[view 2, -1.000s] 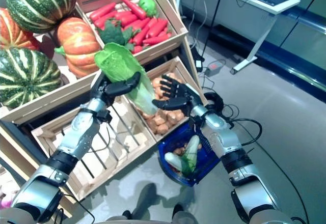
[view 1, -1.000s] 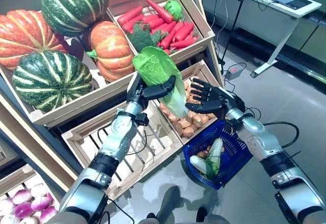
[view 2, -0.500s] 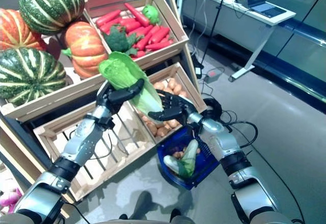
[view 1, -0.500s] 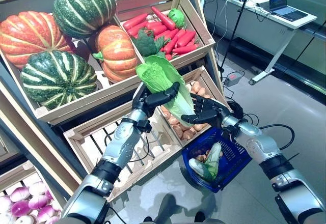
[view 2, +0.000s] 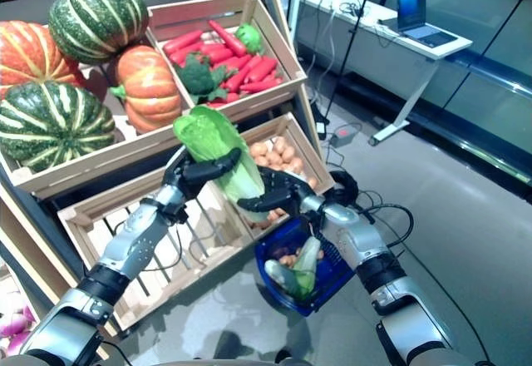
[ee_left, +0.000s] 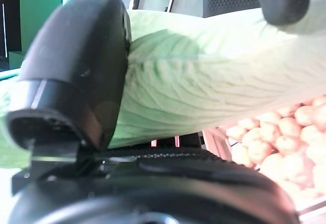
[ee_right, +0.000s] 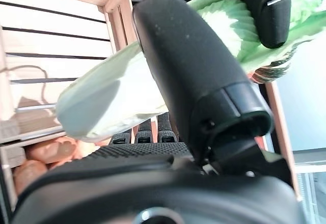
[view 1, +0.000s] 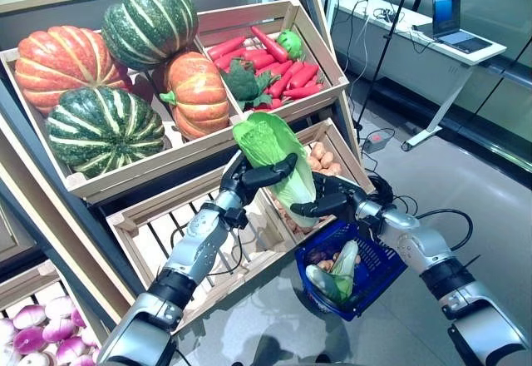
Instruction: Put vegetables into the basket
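The robot's left hand (view 1: 249, 175) grips a leafy green cabbage (view 1: 274, 154) in mid-air, thumb over the front of the head and fingers curled round behind it, w/ the pale stem end pointing down toward the right hand (view 1: 320, 200). That hand sits at the right side of the stem, thumb and fingers closing round the lower part of the cabbage; its wrist view shows the thumb pressed across the whitish base, but the fingertips behind the leaves are hidden, so how firm the hold is can't be made out. Below and just beyond the right hand, near its wrist, hangs a blue basket (view 1: 374, 270) already holding a pale green veg (view 1: 345, 262) and some small brownish items too small to identify; what the basket hangs from is covered by the forearm. Behind both hands stands a slanted wooden rack (view 1: 328, 50): up and left of the left hand, striped green and orange pumpkins (view 1: 104, 125); above it, a crate of red peppers (view 1: 287, 75) w/ broccoli (view 1: 245, 83); directly behind the cabbage, a crate of potatoes (view 1: 320, 154), mostly blocked by leaves and hands. Beside the left forearm, a slatted crate (view 1: 158, 225). Purple-white bulbs (view 1: 33, 345) are cut off at the frame's lower corner. Off past the right arm, a desk w/ a laptop (view 1: 453, 21).
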Motion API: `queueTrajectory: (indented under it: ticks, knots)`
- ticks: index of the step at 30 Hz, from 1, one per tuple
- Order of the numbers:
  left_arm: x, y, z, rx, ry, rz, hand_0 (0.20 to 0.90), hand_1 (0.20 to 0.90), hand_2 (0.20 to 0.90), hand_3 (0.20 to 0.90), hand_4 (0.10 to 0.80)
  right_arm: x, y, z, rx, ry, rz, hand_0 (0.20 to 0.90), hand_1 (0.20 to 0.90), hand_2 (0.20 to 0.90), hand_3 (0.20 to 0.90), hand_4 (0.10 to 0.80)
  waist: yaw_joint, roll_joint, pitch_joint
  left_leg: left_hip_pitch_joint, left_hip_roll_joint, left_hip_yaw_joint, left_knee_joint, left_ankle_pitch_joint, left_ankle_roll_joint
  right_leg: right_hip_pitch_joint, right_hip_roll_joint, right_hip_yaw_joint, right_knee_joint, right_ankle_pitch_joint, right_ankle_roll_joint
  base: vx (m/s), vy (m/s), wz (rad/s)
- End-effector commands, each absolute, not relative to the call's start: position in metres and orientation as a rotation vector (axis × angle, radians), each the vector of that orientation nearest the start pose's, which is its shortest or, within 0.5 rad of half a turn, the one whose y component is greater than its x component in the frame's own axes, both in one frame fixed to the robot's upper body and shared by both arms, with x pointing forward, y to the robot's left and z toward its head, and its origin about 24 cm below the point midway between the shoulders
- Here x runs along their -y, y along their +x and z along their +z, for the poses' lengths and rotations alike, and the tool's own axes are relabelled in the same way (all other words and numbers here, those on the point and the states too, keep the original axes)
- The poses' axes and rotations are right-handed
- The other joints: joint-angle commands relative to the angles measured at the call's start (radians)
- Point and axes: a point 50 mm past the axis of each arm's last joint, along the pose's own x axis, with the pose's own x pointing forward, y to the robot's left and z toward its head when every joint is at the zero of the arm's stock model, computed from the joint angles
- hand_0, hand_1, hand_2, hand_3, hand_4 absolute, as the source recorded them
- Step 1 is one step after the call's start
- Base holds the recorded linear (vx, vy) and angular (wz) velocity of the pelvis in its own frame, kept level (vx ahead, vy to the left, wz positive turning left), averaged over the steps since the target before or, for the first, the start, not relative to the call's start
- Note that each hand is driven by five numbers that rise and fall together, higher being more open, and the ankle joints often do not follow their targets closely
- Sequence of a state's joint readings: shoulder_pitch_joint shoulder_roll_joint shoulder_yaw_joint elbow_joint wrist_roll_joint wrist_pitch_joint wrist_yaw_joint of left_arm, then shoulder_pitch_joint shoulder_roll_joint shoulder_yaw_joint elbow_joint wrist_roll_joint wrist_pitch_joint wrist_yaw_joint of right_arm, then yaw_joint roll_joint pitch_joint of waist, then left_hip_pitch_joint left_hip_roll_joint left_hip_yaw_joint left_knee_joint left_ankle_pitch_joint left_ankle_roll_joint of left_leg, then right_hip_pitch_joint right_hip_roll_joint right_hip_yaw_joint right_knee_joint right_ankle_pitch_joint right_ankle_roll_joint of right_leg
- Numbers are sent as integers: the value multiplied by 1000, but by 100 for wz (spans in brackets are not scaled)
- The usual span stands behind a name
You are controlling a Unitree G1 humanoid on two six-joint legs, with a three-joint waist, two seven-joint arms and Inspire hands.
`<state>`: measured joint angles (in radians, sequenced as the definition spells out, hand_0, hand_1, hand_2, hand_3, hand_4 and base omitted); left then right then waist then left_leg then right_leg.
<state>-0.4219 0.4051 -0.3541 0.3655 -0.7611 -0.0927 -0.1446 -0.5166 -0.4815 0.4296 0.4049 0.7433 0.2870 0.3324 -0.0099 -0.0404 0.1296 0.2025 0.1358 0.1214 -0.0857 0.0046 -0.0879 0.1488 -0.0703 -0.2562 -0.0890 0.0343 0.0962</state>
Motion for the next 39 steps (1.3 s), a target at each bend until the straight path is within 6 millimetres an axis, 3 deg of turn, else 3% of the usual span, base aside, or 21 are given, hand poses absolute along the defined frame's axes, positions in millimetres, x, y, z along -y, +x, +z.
queueTrajectory:
  ticks: [1,10,17,18,19,20,33,34,35,39]
  knots:
    - [-73,318,118,187,-358,-792,300,300,300,300,400,71,323,102,-182,240,1015,900,900,900,900,800,16,-9,-103,-50,-11,8,-2,8,3,20,-48,14,2,2,5,0,0,0]
    - [-52,297,119,173,-436,-1149,300,300,300,300,400,56,306,85,-403,547,1285,900,900,900,900,800,33,-8,-113,-48,-10,7,-2,6,3,23,-53,10,2,5,7,26,-3,0]
    - [-46,289,120,175,-483,-1240,300,300,300,300,400,50,297,75,-425,770,1306,900,900,900,900,800,39,-4,-120,-48,-14,-2,-2,3,6,24,-55,12,2,5,9,35,0,2]
    - [-45,288,120,174,-493,-1240,300,300,300,300,400,48,296,75,-412,799,1296,771,771,771,771,714,39,-3,-120,-48,-15,-3,-2,3,7,23,-56,12,2,5,10,27,2,5]
    - [-44,288,120,173,-495,-1240,300,300,300,300,400,48,296,75,-410,805,1294,575,575,575,575,584,39,-3,-120,-48,-15,-3,-2,3,7,23,-56,12,2,5,10,26,3,5]
    - [-43,287,120,167,-503,-1237,300,300,300,300,400,46,296,76,-386,830,1283,300,300,300,300,400,38,-2,-120,-48,-15,-3,-2,2,8,22,-56,13,2,4,10,0,0,0]
    - [-55,287,101,106,-490,-1151,300,300,300,300,400,57,307,86,-279,843,1127,300,300,300,300,400,33,1,-119,-45,-15,0,-2,-2,12,22,-58,17,2,3,10,0,0,0]
    - [-58,287,98,91,-475,-1128,778,778,778,778,718,62,309,85,-268,826,1103,300,300,300,300,400,32,2,-120,-44,-15,1,-2,-3,13,21,-57,19,2,3,9,0,0,0]
    - [-60,287,96,83,-467,-1119,900,900,900,900,800,64,310,85,-262,821,1089,300,300,300,300,400,32,2,-120,-43,-14,1,-2,-3,14,21,-58,20,2,3,9,0,0,0]
    - [-69,287,88,44,-440,-1087,900,900,900,900,800,79,317,83,-245,710,983,300,300,300,300,400,29,2,-119,-42,-12,4,-2,-2,15,19,-58,25,2,5,10,0,0,0]
